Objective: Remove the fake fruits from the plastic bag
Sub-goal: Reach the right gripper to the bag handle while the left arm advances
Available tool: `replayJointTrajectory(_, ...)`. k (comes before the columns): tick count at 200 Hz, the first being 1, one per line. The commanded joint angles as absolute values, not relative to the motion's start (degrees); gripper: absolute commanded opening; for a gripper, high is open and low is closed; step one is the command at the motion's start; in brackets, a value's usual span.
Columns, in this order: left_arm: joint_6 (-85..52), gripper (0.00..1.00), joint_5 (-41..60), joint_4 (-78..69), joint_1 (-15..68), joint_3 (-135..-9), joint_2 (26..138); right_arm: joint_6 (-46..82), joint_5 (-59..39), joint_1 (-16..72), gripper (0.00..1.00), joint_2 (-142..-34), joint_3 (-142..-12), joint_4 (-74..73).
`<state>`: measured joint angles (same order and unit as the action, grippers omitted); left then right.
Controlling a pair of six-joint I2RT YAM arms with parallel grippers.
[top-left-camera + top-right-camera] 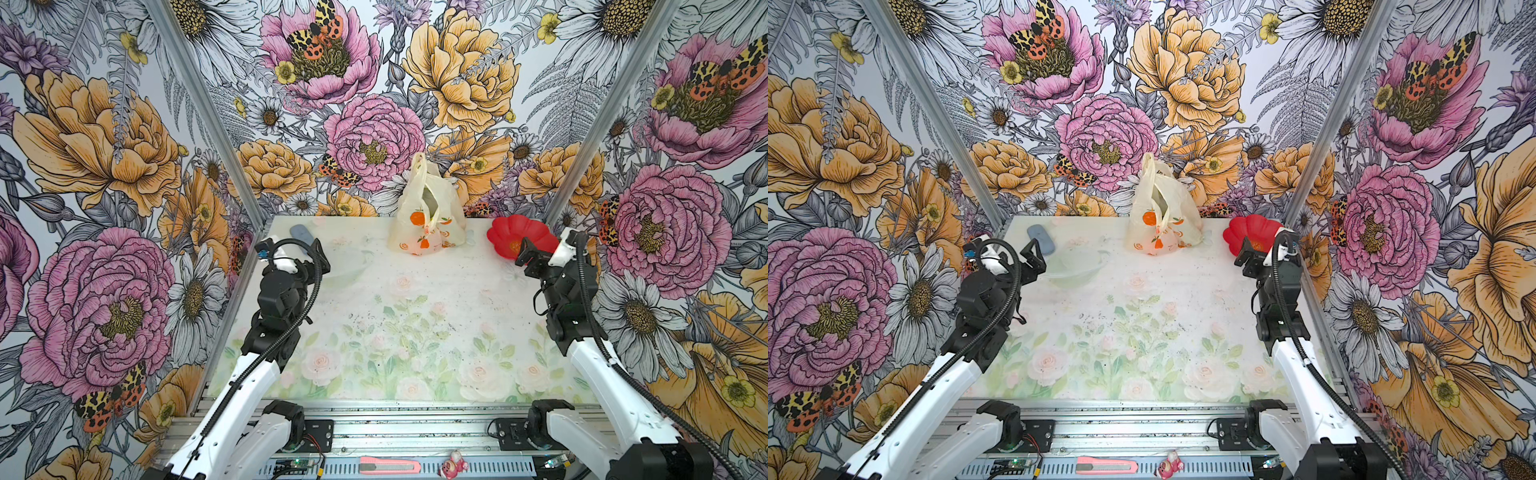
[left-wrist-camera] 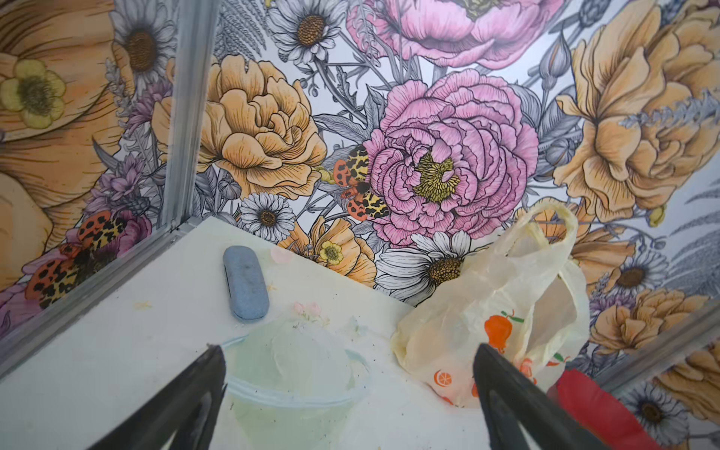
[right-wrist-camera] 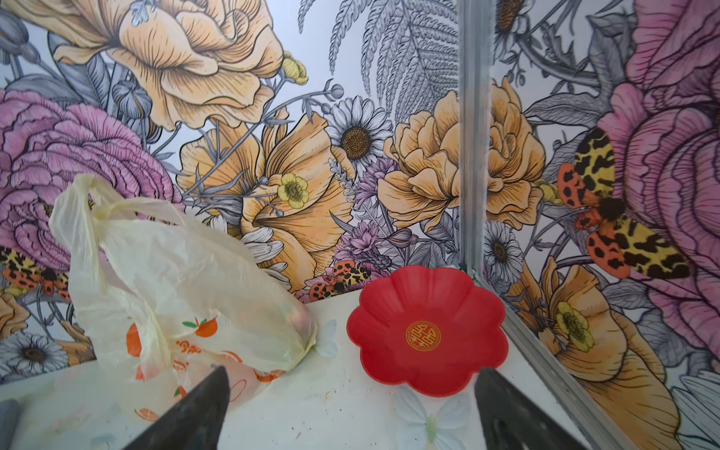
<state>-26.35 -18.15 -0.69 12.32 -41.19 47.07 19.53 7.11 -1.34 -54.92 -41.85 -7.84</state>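
Pale flower-printed counter (image 1: 415, 332) between three walls of bold floral paper. At its far edge, near the middle and close against the back wall: plastic bag (image 1: 419, 216) (image 1: 1158, 216), upright, thin pale-yellow film with orange fruit prints, one handle loop up, mouth slack. Pinkish tint through the film at the base; contents not to be made out. Right of the bag, in the far right corner and apart from it: red flower-shaped plate (image 3: 428, 311), gold emblem at centre. On the left side, a clear bowl (image 2: 296, 374). Left tool (image 2: 348, 346) released, jaws spread wide with nothing between them, held high above the table, bag off to its right. Right tool (image 3: 352, 370) likewise released and empty, held high above the table, touching neither plate nor bag. Beyond the bowl, flat by the back wall, a blue-grey case (image 2: 245, 282). On the front rail, a pink utility knife (image 1: 389, 465) and a small pink toy (image 1: 453, 463).
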Motion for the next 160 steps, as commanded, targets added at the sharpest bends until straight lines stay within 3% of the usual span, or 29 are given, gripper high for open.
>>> replayJointTrajectory(1, -40.29, 0.99, -12.71, 8.6, 6.66, -37.55, 43.73, 27.02, 7.96, -3.48, 0.99, -53.38, -42.06, 2.87)
replayJointTrajectory(27, -43.47, 0.99, 5.4, -8.75, 0.01, -29.63, 43.54, 31.35, -7.34, -9.37, 0.99, -55.68, -41.63, -2.66)
replayJointTrajectory(58, -36.31, 0.99, -5.39, 0.85, 7.62, -36.69, 49.58, 30.73, -15.18, -7.72, 0.98, -64.78, -48.1, -3.75)
replayJointTrajectory(118, -28.11, 0.99, -5.3, -3.74, 20.76, -43.53, 64.55, 23.14, -6.67, 5.73, 0.98, -83.39, -63.66, -7.28)
replayJointTrajectory(160, -25.42, 0.98, -3.52, -4.98, 25.31, -46.55, 71.23, 20.01, -9.09, 10.8, 0.96, -99.09, -78.17, -8.61)
